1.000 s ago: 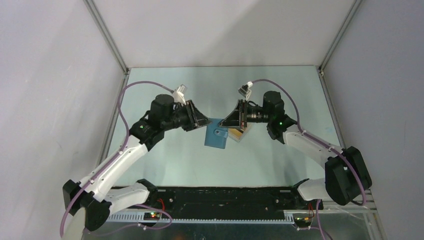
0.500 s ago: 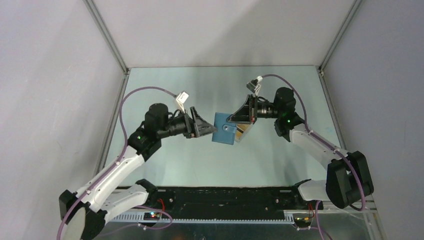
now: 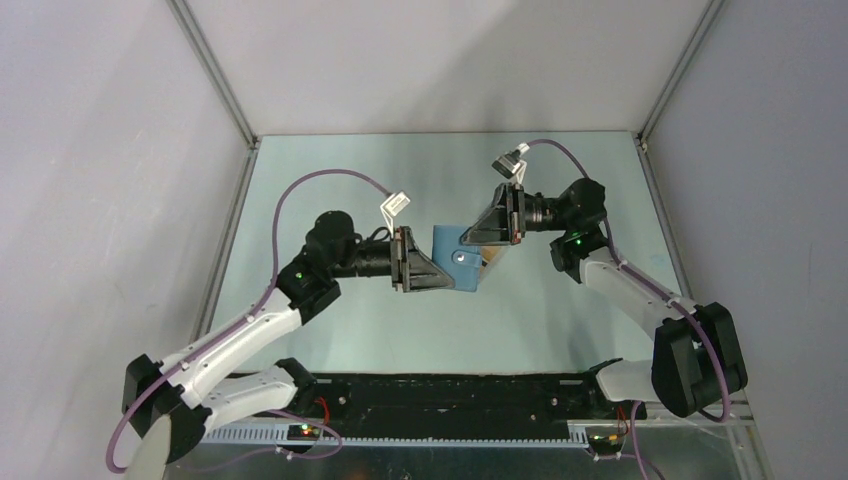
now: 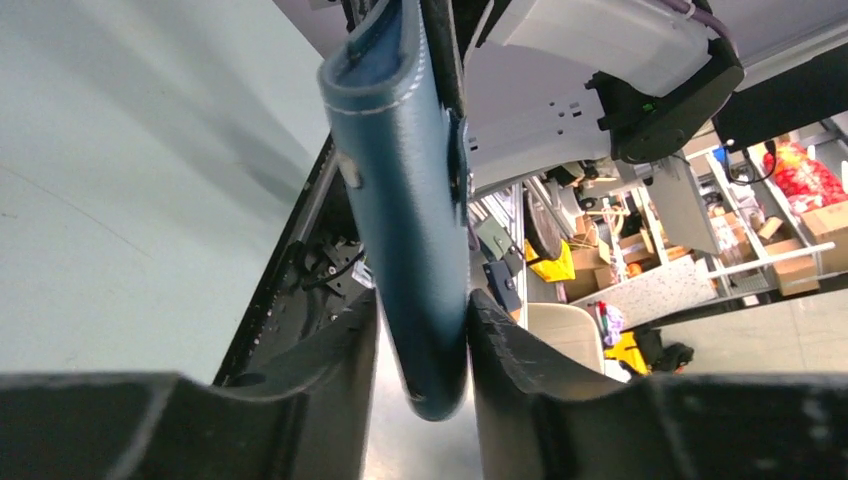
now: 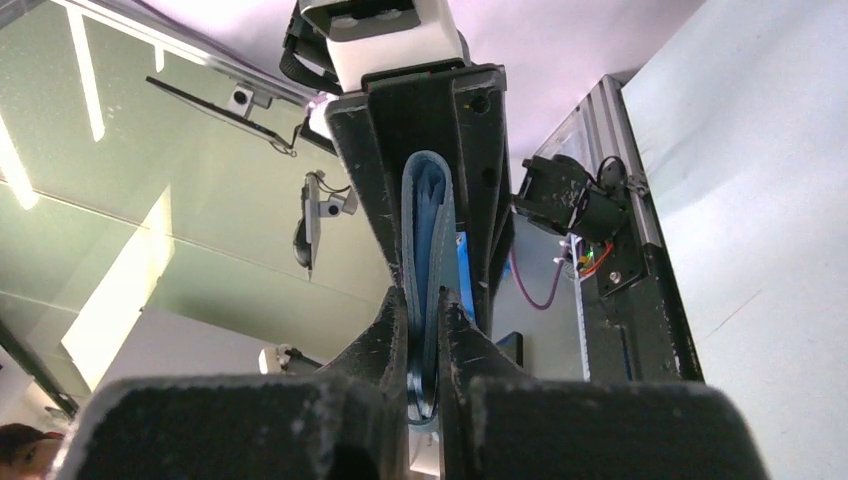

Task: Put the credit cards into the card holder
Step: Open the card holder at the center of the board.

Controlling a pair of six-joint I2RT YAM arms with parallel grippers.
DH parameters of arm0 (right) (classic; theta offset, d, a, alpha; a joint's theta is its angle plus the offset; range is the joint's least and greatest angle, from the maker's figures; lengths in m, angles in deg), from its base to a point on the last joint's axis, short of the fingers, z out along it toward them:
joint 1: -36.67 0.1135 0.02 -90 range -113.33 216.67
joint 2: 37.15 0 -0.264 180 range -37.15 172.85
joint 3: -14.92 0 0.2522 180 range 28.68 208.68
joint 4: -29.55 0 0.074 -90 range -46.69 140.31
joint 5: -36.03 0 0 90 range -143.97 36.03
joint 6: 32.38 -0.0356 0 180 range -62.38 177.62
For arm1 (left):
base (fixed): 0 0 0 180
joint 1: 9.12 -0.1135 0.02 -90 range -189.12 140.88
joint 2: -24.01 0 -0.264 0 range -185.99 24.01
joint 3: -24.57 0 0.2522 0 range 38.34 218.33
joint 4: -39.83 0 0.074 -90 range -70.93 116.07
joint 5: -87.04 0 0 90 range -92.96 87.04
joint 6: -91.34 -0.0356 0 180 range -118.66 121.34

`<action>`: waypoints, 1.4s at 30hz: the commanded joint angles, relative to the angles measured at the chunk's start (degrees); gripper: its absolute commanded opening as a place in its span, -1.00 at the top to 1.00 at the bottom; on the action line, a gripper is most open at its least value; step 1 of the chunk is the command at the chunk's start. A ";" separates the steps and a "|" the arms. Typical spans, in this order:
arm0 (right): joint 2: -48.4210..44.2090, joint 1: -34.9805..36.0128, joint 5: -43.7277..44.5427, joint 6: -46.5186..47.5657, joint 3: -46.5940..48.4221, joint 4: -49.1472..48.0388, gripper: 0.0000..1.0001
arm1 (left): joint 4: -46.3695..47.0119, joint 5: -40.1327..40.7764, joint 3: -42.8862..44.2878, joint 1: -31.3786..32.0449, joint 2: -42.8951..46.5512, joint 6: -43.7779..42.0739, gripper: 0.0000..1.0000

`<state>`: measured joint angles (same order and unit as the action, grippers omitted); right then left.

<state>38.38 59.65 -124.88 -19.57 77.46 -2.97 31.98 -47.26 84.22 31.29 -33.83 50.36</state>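
Above the middle of the table (image 3: pixel 330 170), clear of its surface, you've got the blue card holder (image 3: pixel 455 257) hanging btwn both arms. It's folded shut, w/ its small snap button (image 3: pixel 459 256) facing the top camera.

L claw (image 3: pixel 437 272) comes in from the left & is at the holder's near-left edge. In the left wrist view the holder's lower end sits down btwn the two fingers (image 4: pixel 335 355), which are still closing, so that claw isn't clamped on the holder yet.

R claw (image 3: pixel 478 238) comes in from the right & takes the opposite, far-right edge. In the right wrist view its fingers (image 5: pixel 385 340) are pinched nearly together on the holder's thin edge, w/ the layered blue leaves running away from the lens toward the L claw's black frame at the far end.

A tan-orange patch (image 3: pixel 490 256) shows just beside the holder's right edge, under the R claw; you can't tell from here what it is.
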 commanded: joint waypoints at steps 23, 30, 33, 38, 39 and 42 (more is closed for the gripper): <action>-5.10 14.04 49.51 50.26 23.16 81.25 -0.97 | -32.97 58.77 14.87 12.59 -1.34 -4.28 1.00; 0.46 17.99 51.78 52.11 28.18 82.31 -0.86 | -37.92 60.07 19.02 15.16 -4.85 -6.54 1.00; 1.02 18.40 51.45 51.90 28.49 81.22 -0.78 | -38.48 59.63 19.37 16.00 -5.42 -6.84 1.00; 1.84 18.45 50.55 52.61 29.63 81.35 -0.71 | -39.58 59.33 19.85 16.78 -6.46 -7.40 1.00; 1.89 18.43 50.46 52.64 29.98 81.44 -0.70 | -40.01 59.41 19.79 16.75 -6.56 -7.43 1.00; 2.15 18.46 50.70 52.68 30.27 81.37 -0.68 | -40.42 59.36 19.69 16.90 -6.69 -7.50 1.00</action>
<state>40.19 77.84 -74.74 32.00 104.80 79.01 -8.21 10.45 101.47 47.66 -40.65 44.28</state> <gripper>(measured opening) 0.846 0.052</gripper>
